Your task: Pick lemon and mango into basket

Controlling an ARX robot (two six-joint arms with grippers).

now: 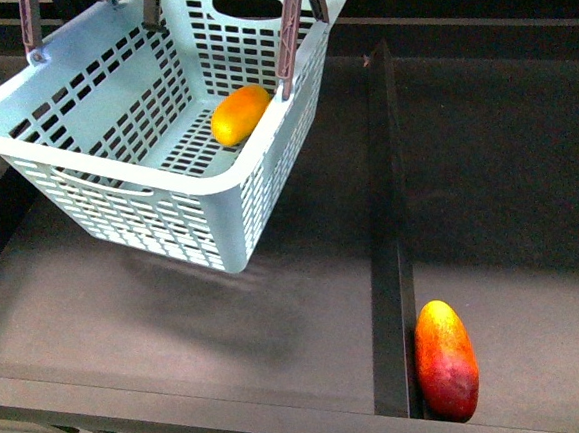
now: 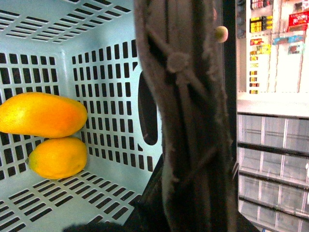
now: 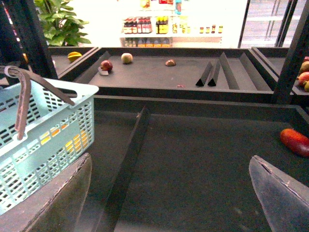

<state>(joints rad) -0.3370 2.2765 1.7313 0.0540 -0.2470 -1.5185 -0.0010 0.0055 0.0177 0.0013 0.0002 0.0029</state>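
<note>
The basket [image 1: 158, 202] hung at about 10 o'clock in the front view, tilted and clear of the dark tabletop [image 1: 178, 331], with its shadow lying under it. The brown handles [image 1: 293, 36] rose out of the top of the picture. In the left wrist view the handles filled the middle, very close to the camera. The fingers of the left pincer were not shown there. Since the basket was in the air, the left pincer was judged to be closed on the handles.

Inside the basket the mango [image 2: 41, 115] lay on the slotted floor against the wall. The shorter lemon [image 2: 58, 157] touched it just beside. From the front the two fruits read as a single yellow-orange lump.

The right pincer [image 3: 169, 203] stood wide open and empty above the compartment to the right of the divider [image 1: 385, 219]. A bigger red-and-orange fruit [image 1: 446, 360] lay at 5 o'clock against that divider and was not part of the task.

Both fruits seemed already inside, so the picking looked finished and the step in hand was carrying the basket. The next move would probably call for lowering it level onto the tabletop, slowly so the fruits would not roll, and only then loosening the grip.
</note>
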